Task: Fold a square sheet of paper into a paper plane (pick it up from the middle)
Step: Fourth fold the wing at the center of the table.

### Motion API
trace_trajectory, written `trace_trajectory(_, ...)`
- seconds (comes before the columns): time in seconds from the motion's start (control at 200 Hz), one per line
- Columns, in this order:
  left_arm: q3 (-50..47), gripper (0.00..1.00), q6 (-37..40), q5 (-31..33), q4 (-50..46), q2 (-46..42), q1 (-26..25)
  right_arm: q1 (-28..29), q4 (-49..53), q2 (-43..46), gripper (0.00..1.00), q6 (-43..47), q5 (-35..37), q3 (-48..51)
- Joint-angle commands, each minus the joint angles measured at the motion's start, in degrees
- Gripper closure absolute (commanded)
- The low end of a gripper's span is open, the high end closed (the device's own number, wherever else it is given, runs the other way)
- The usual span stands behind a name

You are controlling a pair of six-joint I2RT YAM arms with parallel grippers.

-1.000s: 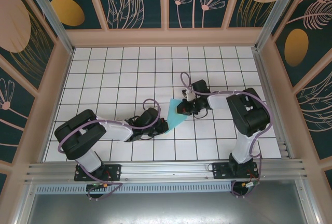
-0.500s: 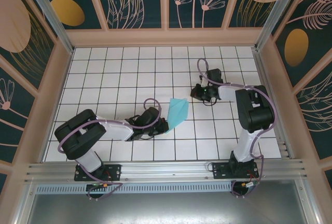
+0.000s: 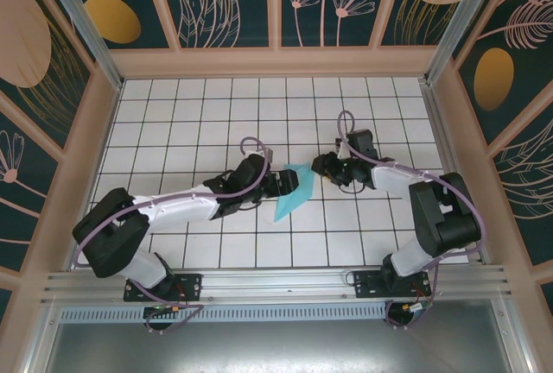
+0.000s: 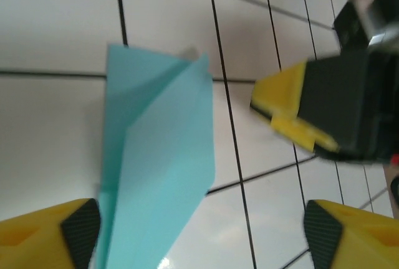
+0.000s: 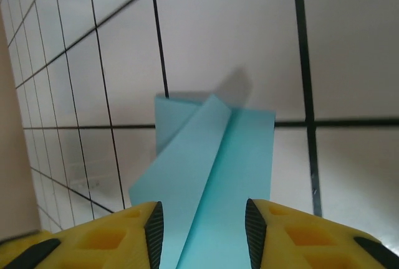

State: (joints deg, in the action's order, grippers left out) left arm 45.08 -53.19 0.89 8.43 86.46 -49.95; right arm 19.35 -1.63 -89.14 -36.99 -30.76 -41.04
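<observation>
Plainly, the slim, pointed, folded light-blue paper plane (image 3: 289,193) lies on the white table with black grid lines (image 3: 173,114), near its middle, between the tips of the two arms. The left gripper (image 4: 199,238) has its yellow fingers spread wide and holds nothing; the plane runs just beside one finger. The right gripper (image 5: 202,231) faces it from the other side, jaws partly apart and empty, near the plane but clear of it.
</observation>
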Motion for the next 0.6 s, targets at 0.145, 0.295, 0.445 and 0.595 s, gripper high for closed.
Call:
trace_trajectory(0.145,1.39,0.02,4.38,10.01,-6.32,-3.81,1.46,4.66,-5.96,-3.17,0.56,-6.11,-0.92,-0.01)
trace_trajectory(0.295,0.73,0.02,3.47,10.36,-6.92,-4.27,2.08,6.15,-5.15,-5.26,0.56,-6.22,0.02,-1.55)
trace_trajectory(0.445,0.36,0.02,2.46,9.89,-7.20,-4.19,2.75,7.00,-5.40,-6.63,0.56,-6.74,0.28,-2.10)
trace_trajectory(0.595,0.42,0.02,2.13,9.57,-7.34,-4.15,3.14,7.81,-6.01,-8.02,0.59,-6.92,-0.37,-3.07)
